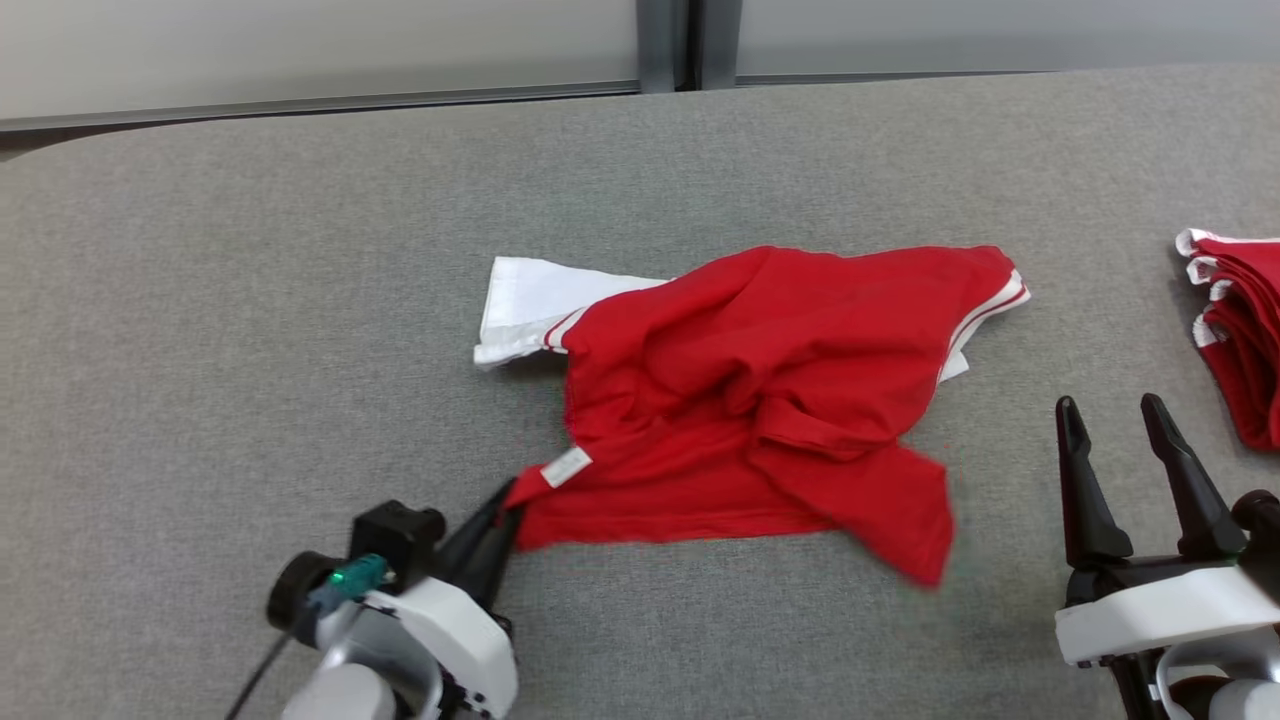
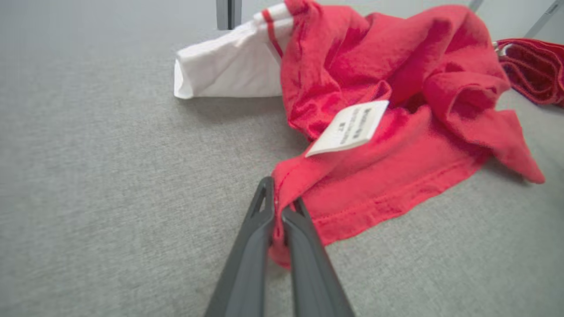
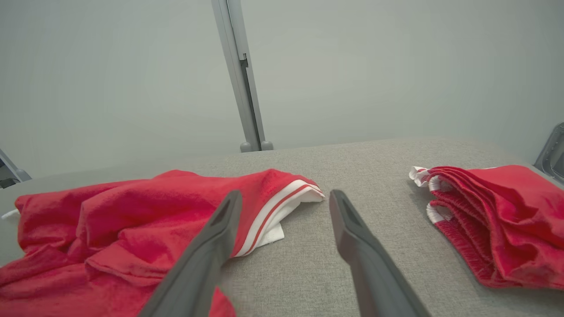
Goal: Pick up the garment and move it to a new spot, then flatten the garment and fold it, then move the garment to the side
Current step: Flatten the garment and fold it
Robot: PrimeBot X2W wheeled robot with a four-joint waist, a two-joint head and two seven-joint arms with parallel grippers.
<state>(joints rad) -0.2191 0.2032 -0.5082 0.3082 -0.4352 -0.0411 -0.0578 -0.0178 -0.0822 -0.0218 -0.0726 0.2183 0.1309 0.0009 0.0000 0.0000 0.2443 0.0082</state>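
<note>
Red garment (image 1: 760, 400), one, crumpled; lies near the middle of the grey counter (image 1: 300, 300), unfolded, thrown into loose ridges; white sleeve (image 1: 530, 305) sticks out at its far-left side, flat on the counter; red-and-white striped trim runs along its far-right edge; white label (image 1: 567, 467) sits close to the near-left corner, face up.

Left end effector (image 1: 505, 512): fingers pressed together on the garment's near-left corner, pinching the hem; red cloth shows between the two dark fingers in the left wrist view; the pinched corner is low, on or just above the counter, which of the two I cannot tell.

Right end effector (image 1: 1110, 403): fingers spread wide, holding nothing; stands to the right of the garment, apart from it, between the garment and the pile; fingers point away from the robot.

Pile (image 1: 1240, 330) of folded red cloth with white edging: at the right edge of the head view, on the counter, well apart from the garment.

Grey post (image 1: 688, 40): upright against a pale wall, behind the counter's far edge.
</note>
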